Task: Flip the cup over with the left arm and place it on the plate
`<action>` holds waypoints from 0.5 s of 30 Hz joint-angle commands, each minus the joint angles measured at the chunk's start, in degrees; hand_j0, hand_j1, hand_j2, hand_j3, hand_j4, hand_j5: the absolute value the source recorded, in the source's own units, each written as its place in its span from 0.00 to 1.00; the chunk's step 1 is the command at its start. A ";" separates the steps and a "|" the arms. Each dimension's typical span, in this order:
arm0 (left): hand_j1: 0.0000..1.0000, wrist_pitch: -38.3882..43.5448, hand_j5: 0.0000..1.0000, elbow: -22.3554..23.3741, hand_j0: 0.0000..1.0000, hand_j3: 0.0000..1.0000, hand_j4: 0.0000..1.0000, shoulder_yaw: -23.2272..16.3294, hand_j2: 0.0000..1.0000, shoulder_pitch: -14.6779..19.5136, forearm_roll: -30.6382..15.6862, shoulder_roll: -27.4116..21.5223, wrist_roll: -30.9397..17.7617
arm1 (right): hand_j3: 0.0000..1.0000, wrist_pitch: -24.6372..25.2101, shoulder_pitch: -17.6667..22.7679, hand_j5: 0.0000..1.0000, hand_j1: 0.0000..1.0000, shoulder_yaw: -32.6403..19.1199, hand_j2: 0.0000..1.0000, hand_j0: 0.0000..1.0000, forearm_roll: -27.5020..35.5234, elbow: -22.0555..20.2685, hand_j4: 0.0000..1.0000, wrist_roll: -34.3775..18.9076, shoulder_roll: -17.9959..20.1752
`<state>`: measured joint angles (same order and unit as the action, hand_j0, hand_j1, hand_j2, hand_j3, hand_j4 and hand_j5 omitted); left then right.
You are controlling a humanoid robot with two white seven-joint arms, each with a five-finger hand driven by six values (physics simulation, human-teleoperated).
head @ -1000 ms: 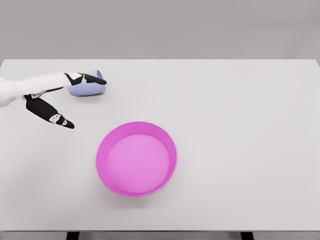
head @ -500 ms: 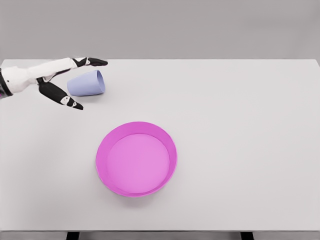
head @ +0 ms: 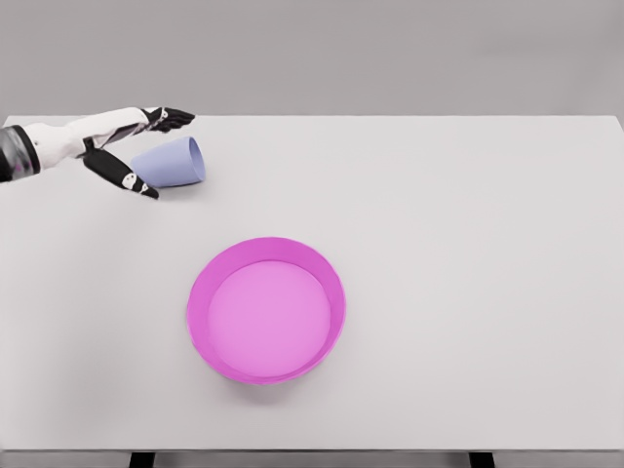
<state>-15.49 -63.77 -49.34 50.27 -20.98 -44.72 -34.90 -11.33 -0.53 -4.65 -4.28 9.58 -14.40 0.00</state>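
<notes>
A pale blue cup [head: 171, 163] lies on its side at the table's far left, its mouth facing right. My left hand [head: 146, 151] reaches in from the left edge with fingers spread around the cup's closed end: the upper fingers [head: 168, 118] lie behind it, the thumb [head: 125, 175] in front. The hand holds nothing. A round magenta plate [head: 265, 308] with a raised rim sits left of the table's middle, nearer the front. The right arm is out of sight.
The white table [head: 468, 253] stretches wide to the right of the cup and plate. Its front edge runs along the bottom of the view, the back edge just behind the hand.
The left hand has lifted off the cup and moved to the right and farther away; its thumb has come up from the table toward the cup's base. The cup has stayed put.
</notes>
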 commanded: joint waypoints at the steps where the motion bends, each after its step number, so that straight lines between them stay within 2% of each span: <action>1: 1.00 1.51 1.00 0.22 1.00 1.00 1.00 -0.14 1.00 0.00 0.24 0.25 0.01 | 1.00 -0.01 0.00 1.00 1.00 0.00 1.00 1.00 -0.03 0.00 1.00 -0.02 0.00; 3: 1.00 1.60 1.00 1.10 1.00 1.00 1.00 0.04 1.00 1.49 1.56 0.25 0.01 | 1.00 -0.01 0.00 1.00 1.00 0.00 1.00 1.00 -0.03 0.00 1.00 -0.02 0.00; 7: 1.00 3.62 1.00 1.72 1.00 1.00 1.00 0.65 1.00 2.02 7.97 2.54 0.19 | 1.00 -0.01 0.00 1.00 1.00 0.00 1.00 1.00 -0.03 0.00 1.00 -0.02 0.00; 10: 1.00 4.32 1.00 2.86 1.00 1.00 1.00 0.56 1.00 2.28 8.42 4.73 0.19 | 1.00 -0.01 0.00 1.00 1.00 0.00 1.00 1.00 -0.03 0.00 1.00 -0.02 0.00; 12: 1.00 4.24 1.00 6.11 1.00 1.00 1.00 0.74 1.00 3.07 8.24 5.43 0.19 | 1.00 -0.01 0.00 1.00 1.00 0.00 1.00 1.00 -0.03 0.00 1.00 -0.02 0.00; 13: 1.00 3.97 1.00 8.83 1.00 1.00 1.00 0.74 1.00 3.51 8.24 7.28 0.19 | 1.00 -0.01 0.00 1.00 1.00 0.00 1.00 1.00 -0.03 0.00 1.00 -0.02 0.00; 15: 1.00 3.97 1.00 10.33 1.00 1.00 1.00 0.65 1.00 3.52 8.24 7.46 0.19 | 1.00 -0.01 0.00 1.00 1.00 0.00 1.00 1.00 -0.03 0.00 1.00 -0.02 0.00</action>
<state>-11.57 -55.83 -48.75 53.70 -12.68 -38.34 -34.74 -11.33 -0.53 -4.65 -4.28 9.58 -14.40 0.00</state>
